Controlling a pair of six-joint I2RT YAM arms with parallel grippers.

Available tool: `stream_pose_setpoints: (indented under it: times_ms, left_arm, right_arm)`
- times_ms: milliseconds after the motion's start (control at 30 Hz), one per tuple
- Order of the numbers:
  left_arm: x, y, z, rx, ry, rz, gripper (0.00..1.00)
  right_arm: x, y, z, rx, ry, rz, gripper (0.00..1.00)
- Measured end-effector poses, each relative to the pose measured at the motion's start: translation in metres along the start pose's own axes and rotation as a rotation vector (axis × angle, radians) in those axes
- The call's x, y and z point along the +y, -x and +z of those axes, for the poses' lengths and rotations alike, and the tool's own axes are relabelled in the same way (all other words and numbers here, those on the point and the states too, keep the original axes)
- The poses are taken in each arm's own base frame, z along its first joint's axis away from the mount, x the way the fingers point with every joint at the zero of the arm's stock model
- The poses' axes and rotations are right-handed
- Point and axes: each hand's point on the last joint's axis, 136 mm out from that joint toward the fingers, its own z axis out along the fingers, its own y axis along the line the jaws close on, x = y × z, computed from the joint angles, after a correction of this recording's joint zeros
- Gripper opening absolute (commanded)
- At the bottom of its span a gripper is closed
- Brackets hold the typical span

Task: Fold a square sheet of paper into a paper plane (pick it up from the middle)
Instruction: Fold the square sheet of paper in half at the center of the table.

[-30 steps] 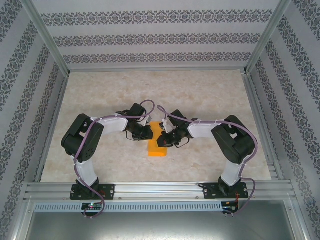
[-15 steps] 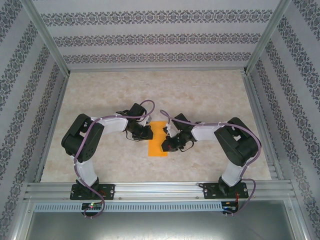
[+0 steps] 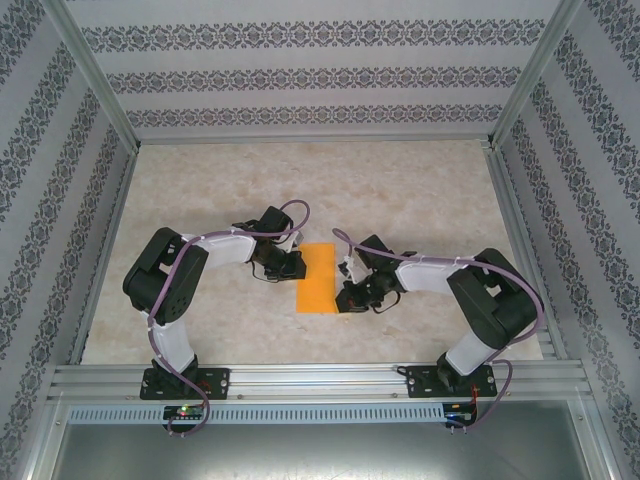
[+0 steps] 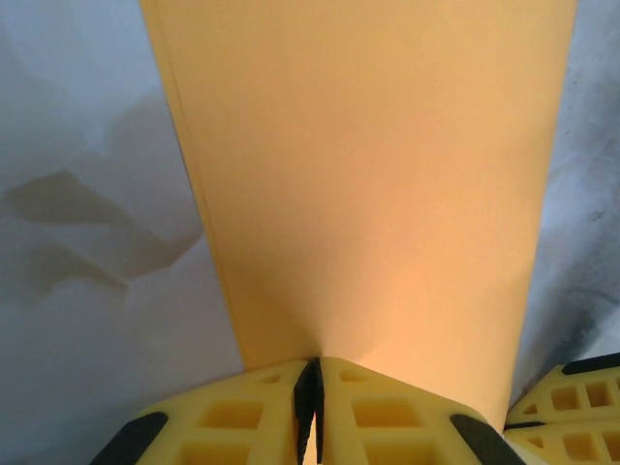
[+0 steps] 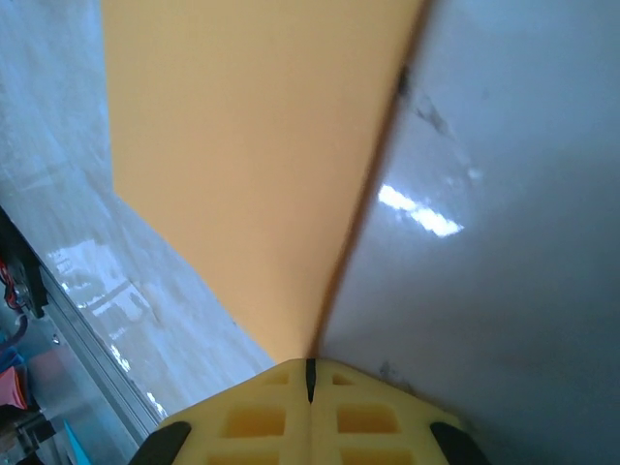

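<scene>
The sheet of paper (image 3: 317,278) lies in the middle of the marble-patterned tabletop (image 3: 420,190), between the two arms. It shows as a narrow orange-yellow rectangle, its long sides running away from the arm bases. The left gripper (image 3: 294,263) meets the sheet's left long edge towards the far end. In the left wrist view the left gripper (image 4: 309,383) has its yellow fingers not quite closed, and the sheet of paper (image 4: 368,174) runs straight into the narrow gap between them. A doubled edge shows along the sheet's left side. The right gripper (image 3: 343,296) sits at the right long edge nearer the bases. In the right wrist view the right gripper (image 5: 310,376) is closed tight, with the sheet of paper (image 5: 242,165) entering its seam.
</scene>
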Motion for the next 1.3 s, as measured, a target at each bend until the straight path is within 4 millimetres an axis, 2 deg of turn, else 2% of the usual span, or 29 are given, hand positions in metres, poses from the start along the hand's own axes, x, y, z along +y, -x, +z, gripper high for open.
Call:
stream_pose_setpoints:
  times_ms: [100,267,433,500,633,833,1100,1167,1300]
  left_arm:
    - [0.000,0.000,0.000,0.001,0.000,0.000,0.16]
    - [0.000,0.000,0.000,0.002,0.001,0.003,0.17]
    - [0.000,0.000,0.000,0.002,0.001,0.003,0.17]
    - [0.000,0.000,0.000,0.001,0.001,0.003,0.17]
    - [0.000,0.000,0.000,0.002,0.000,0.003,0.17]
    - [0.000,0.000,0.000,0.001,0.000,0.003,0.17]
    - [0.000,0.000,0.000,0.001,0.000,0.003,0.17]
    - [0.000,0.000,0.000,0.001,0.000,0.003,0.17]
    - [0.000,0.000,0.000,0.001,0.000,0.003,0.16]
  right_arm:
    - [0.004,-0.004,-0.006,-0.003,0.002,0.010,0.04]
    - [0.026,0.008,-0.019,-0.063,0.041,-0.015,0.04]
    - [0.044,0.018,-0.005,-0.039,0.051,-0.061,0.04]
    - [0.042,0.018,0.002,-0.023,0.042,-0.060,0.04]
    - [0.025,0.012,0.014,0.019,-0.006,-0.030,0.04]
    - [0.016,0.008,0.015,0.027,-0.046,-0.036,0.04]
    - [0.003,-0.006,-0.001,0.017,-0.108,-0.024,0.04]
    - [0.004,-0.004,-0.007,-0.001,-0.105,-0.019,0.05]
    - [0.009,0.016,-0.021,-0.086,-0.068,0.002,0.12]
